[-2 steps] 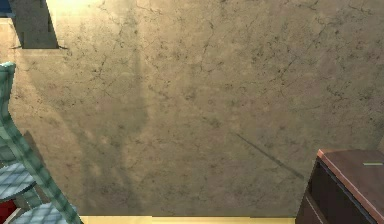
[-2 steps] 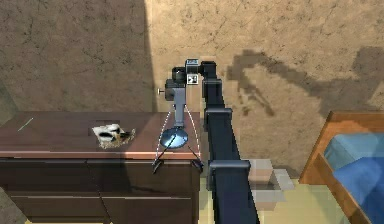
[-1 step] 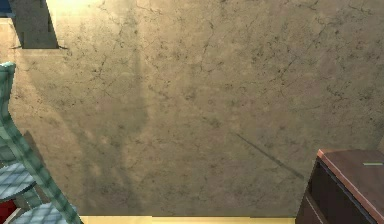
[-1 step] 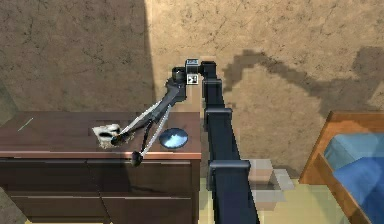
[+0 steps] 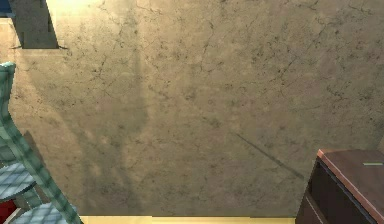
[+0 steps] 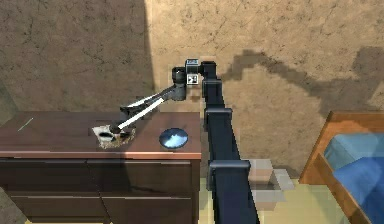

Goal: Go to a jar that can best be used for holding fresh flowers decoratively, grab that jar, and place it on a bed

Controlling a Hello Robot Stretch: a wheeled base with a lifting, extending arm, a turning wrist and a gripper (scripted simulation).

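In the arm side view a small dark and pale jar-like thing [image 6: 110, 135] stands on a dark wooden dresser [image 6: 60, 130]. The arm reaches out over the dresser top, and the gripper [image 6: 121, 117] points its thin fingers [image 6: 150, 100] down-left toward that thing. The thing rests on the dresser right at the fingertips, so I cannot tell whether the gripper holds anything. A bed with a wooden frame and blue cover [image 6: 352, 160] stands at the arm side view's right.
A round blue dish [image 6: 178, 138] lies on the dresser near the arm. Pale blocks [image 6: 266, 174] sit on the floor beside the dresser. The forward view faces a tan wall [image 5: 200, 100], with the dresser's corner [image 5: 350, 185] low right and a teal checked stand [image 5: 20, 150] at left.
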